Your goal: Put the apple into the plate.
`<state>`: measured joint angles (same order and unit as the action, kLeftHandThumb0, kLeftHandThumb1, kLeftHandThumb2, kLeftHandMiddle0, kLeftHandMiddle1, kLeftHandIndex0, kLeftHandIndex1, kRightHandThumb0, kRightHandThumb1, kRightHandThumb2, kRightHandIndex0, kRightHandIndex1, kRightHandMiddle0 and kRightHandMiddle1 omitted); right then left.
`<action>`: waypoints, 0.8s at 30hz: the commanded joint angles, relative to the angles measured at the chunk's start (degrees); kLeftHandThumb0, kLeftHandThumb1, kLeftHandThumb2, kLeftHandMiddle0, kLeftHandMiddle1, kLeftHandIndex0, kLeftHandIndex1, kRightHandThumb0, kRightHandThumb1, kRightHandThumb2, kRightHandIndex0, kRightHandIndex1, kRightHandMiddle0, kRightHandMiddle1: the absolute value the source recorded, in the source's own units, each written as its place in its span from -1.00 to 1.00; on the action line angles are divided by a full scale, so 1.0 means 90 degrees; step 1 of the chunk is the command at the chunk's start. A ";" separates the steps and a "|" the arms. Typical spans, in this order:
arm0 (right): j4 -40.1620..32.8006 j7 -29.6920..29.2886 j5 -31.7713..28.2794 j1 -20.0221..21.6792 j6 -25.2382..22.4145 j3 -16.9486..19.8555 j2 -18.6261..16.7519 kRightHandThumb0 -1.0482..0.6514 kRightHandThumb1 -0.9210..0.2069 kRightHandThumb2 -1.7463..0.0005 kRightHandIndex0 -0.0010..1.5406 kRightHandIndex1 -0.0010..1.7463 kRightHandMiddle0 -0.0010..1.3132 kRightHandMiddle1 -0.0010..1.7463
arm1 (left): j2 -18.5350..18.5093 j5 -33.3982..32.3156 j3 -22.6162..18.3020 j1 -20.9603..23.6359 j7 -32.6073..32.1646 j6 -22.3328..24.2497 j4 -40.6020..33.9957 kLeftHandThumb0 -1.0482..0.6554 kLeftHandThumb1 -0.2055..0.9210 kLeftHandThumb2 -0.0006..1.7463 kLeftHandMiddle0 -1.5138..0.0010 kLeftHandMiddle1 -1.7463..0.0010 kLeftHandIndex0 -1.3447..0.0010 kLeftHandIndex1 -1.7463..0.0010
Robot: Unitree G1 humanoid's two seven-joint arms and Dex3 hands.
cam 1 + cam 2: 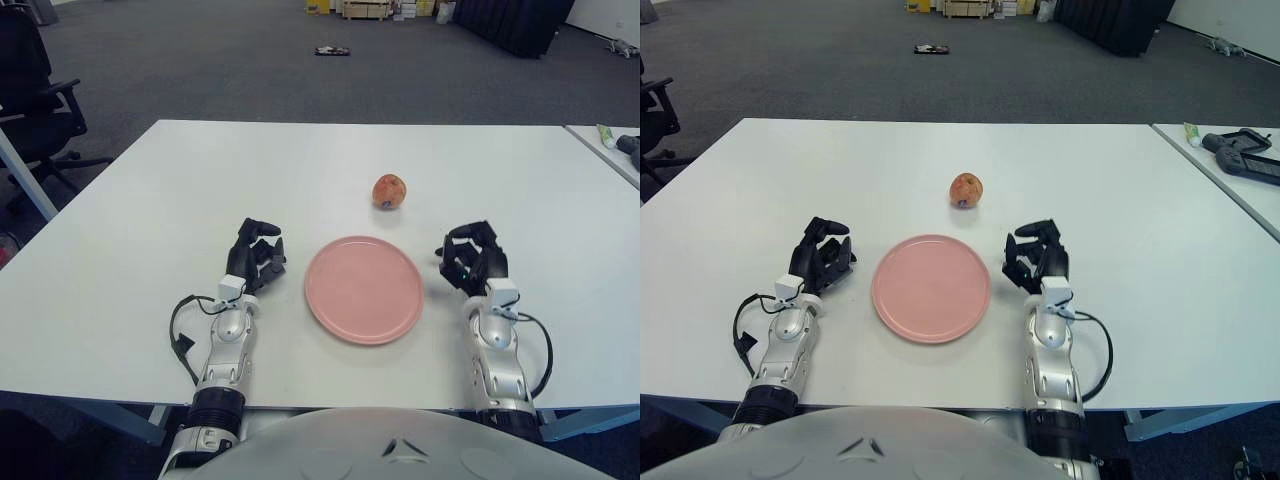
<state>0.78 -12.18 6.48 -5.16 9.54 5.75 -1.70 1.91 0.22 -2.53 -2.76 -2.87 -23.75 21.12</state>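
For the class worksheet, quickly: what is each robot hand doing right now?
Left hand: fingers curled, holding nothing, left of the round pink plate.
Right hand: fingers curled, holding nothing, right of the plate.

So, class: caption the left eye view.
Apple sits beyond the empty pink plate, flanked by left hand and right hand.
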 commanded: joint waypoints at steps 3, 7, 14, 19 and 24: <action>0.0281 -0.0088 0.0443 0.0671 0.0193 -0.0050 0.0399 -0.22 -0.55 0.00 -0.18 0.53 -0.47 1.00 | 0.0021 -0.0131 -0.0040 0.0047 0.0099 -0.0021 0.0161 -0.23 0.50 0.05 0.08 -1.00 0.45 -1.00; 0.0613 -0.0056 0.0681 0.1059 0.0370 -0.0188 0.0618 -0.21 -0.68 0.11 -0.21 0.47 -0.54 1.00 | 0.0011 -0.0092 -0.0047 0.0056 0.0049 -0.0040 0.0193 -0.23 0.51 0.04 0.10 -1.00 0.46 -1.00; 0.0892 0.0202 0.1033 0.1657 0.0297 -0.0488 0.1010 -0.18 -0.97 0.38 -0.33 0.35 -0.69 1.00 | 0.0007 -0.0036 -0.0054 0.0071 -0.0003 -0.0027 0.0227 -0.23 0.52 0.03 0.10 -1.00 0.46 -1.00; 0.0980 0.0515 0.1344 0.1909 0.0016 -0.0728 0.1331 -0.17 -1.00 0.39 -0.47 0.28 -0.72 1.00 | 0.0008 0.0005 -0.0061 0.0081 -0.0042 -0.0056 0.0253 -0.22 0.53 0.03 0.09 -1.00 0.46 -1.00; 0.2100 0.0716 0.1841 0.2787 -0.0388 -0.1084 0.1702 -0.34 -0.80 0.18 -0.89 -0.01 -0.91 0.31 | 0.0007 0.0064 -0.0064 0.0093 -0.0094 -0.0107 0.0293 -0.23 0.52 0.03 0.06 -1.00 0.46 -1.00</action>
<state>14.09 -6.55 20.80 15.22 8.64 -2.93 11.34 2.04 0.47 -2.95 -2.06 -3.14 -25.00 22.54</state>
